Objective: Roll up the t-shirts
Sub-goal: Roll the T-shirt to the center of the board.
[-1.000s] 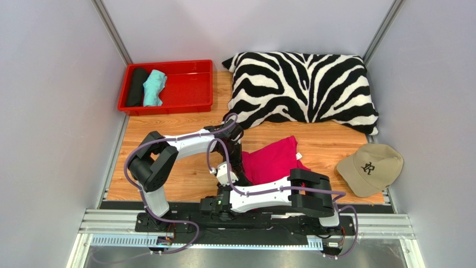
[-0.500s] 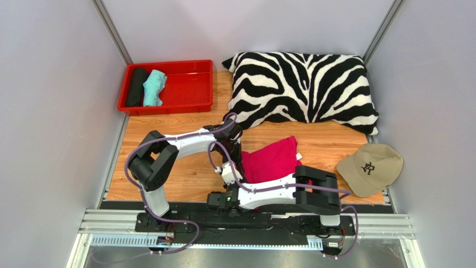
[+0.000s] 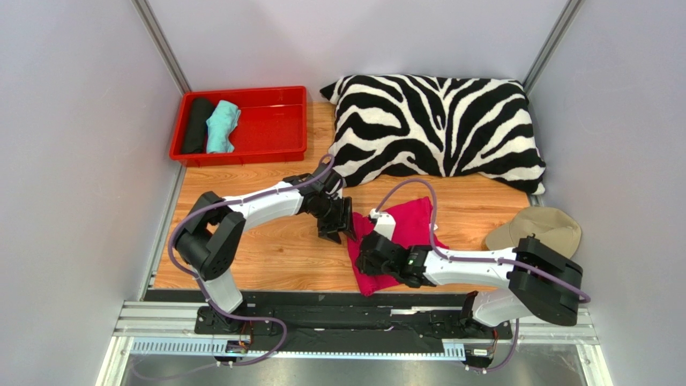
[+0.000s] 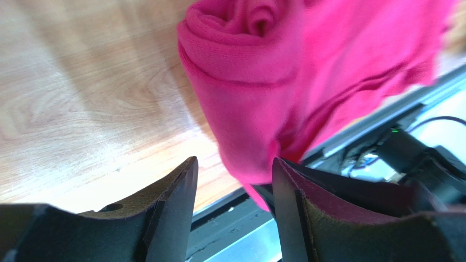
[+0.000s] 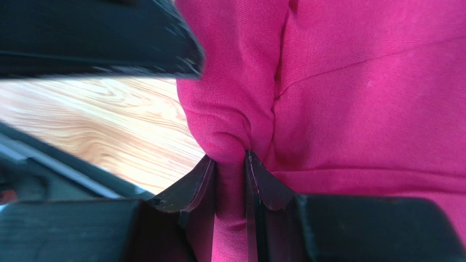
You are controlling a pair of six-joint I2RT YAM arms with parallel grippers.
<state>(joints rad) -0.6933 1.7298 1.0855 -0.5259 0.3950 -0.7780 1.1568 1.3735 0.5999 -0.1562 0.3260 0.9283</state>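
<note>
Top external view has the bright magenta-pink cloth t-shirt (image 3: pixel 400 233) lying on the wooden table (image 3: pixel 266 249) toward 6 o'clock, near the front edge; its side at 9 o'clock is wound into a thick roll. The left gripper (image 4: pixel 232 164) stands just beside that roll, jaws spread and nothing between them, probably free to take a new hold; the right gripper (image 5: pixel 229 158) pinches the roll itself, I think to stop the roll from loosening. A black fabric roll (image 3: pixel 196 125) and a teal fabric roll (image 3: pixel 221 126) lie in the red plastic tray (image 3: pixel 241 156) at 11 o'clock.
</note>
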